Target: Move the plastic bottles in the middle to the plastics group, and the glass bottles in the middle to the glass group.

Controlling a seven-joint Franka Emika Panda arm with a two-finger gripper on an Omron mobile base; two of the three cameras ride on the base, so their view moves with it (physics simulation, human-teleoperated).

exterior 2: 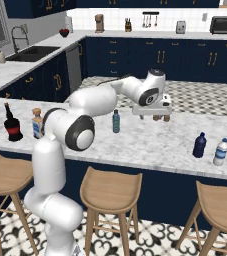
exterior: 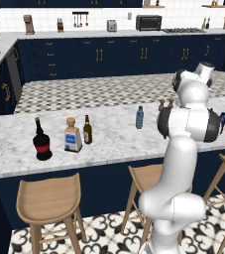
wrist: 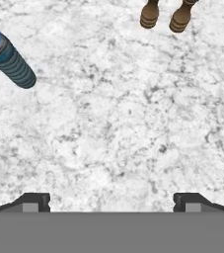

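Looking from the left base view, I see the slim light-blue plastic bottle (exterior: 140,117) upright mid-table. From the right, my hand (exterior 2: 154,118) hovers beside it. In the hand view, fingertips (wrist: 34,201) spread wide, empty; bottle at ten o'clock. Probably light, smooth, tippy: grip mid-body.

Home kitchen, rendered: navy cabinets (exterior: 99,54) with brass handles run along the back wall under a white tile backsplash, with a toaster oven (exterior: 148,22), toaster (exterior: 111,25), knife block (exterior: 60,25), hanging utensils (exterior: 80,19) and a stovetop (exterior: 183,30) on the back counter. A sink with a tall faucet (exterior 2: 19,37) sits on the left counter, and a white marble island counter (exterior: 109,144) has wooden bar stools (exterior: 49,203) pulled up to it over a black-and-white patterned tile floor (exterior: 104,89). Bottles stand on the island.
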